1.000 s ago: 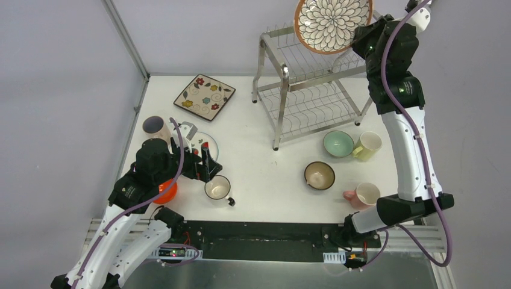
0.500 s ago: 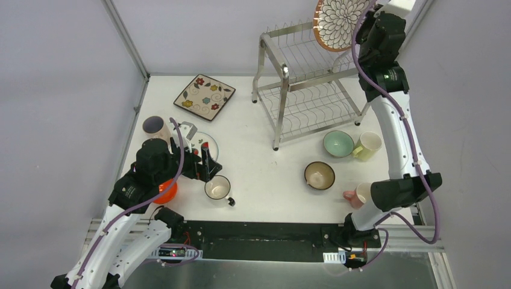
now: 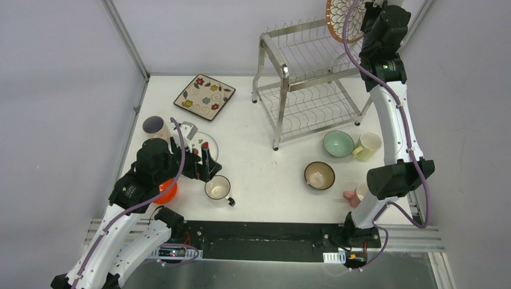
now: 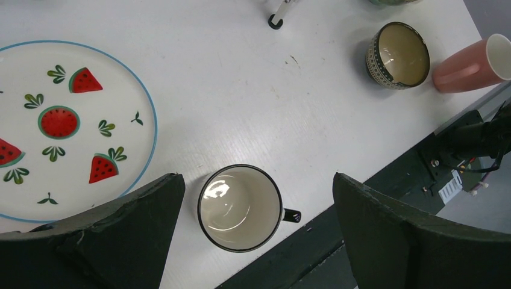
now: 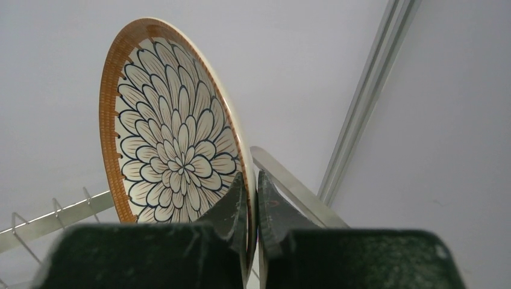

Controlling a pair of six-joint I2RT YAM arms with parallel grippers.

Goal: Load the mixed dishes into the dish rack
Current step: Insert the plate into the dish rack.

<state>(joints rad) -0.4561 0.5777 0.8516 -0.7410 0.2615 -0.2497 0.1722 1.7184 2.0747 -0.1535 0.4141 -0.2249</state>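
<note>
Round petal-pattern plate (image 5: 175,156) held on edge, near upright, high over the far right corner of the dish rack (image 3: 284,75), above its upper shelf, not seen touching the wires. Right gripper (image 5: 252,180) clenched on the plate's rim, a finger on either face. Judgement: line the edge up with a gap between wires, lower straight, release only once the rim seats, else it may tip or roll. Tight quarters: back wall close behind, metal frame post (image 5: 361,96) just beside, top rail below; freer room toward the near side. Left gripper (image 4: 256,192) spread wide, grasping nothing, over a black-rimmed mug (image 4: 240,208) beside the watermelon plate (image 4: 66,120), well apart from the rack
</note>
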